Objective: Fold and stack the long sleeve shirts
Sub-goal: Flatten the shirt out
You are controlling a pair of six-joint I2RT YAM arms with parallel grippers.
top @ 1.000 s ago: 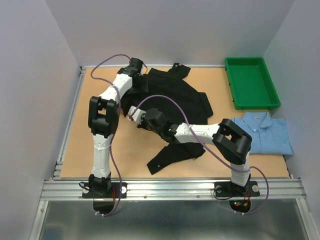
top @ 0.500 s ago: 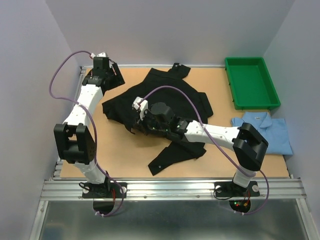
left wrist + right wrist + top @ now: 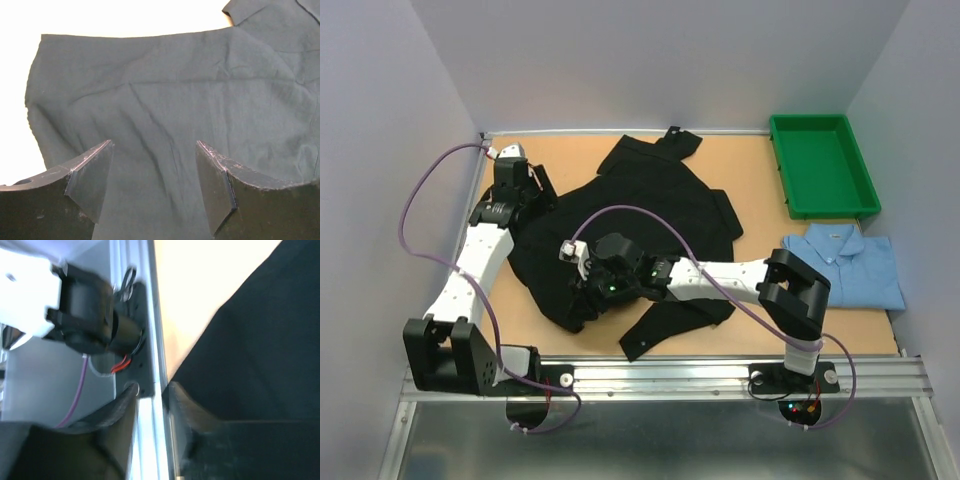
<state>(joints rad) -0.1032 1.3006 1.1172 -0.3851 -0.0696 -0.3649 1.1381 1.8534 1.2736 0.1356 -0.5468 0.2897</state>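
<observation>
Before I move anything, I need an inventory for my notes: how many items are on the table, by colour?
Black shirt: 1
Light blue shirt: 1
Green tray: 1
Total: 3

Hidden under the right arm (image 3: 720, 275) from above: the near middle of the black shirt (image 3: 650, 195). Cannot separate the right gripper (image 3: 585, 297) fingertips from the dark cloth. Smeared in the right wrist view: both fingers (image 3: 187, 412) and the left arm's base (image 3: 95, 325). Cut off at the left wrist view's right and bottom edges: the same shirt.
</observation>
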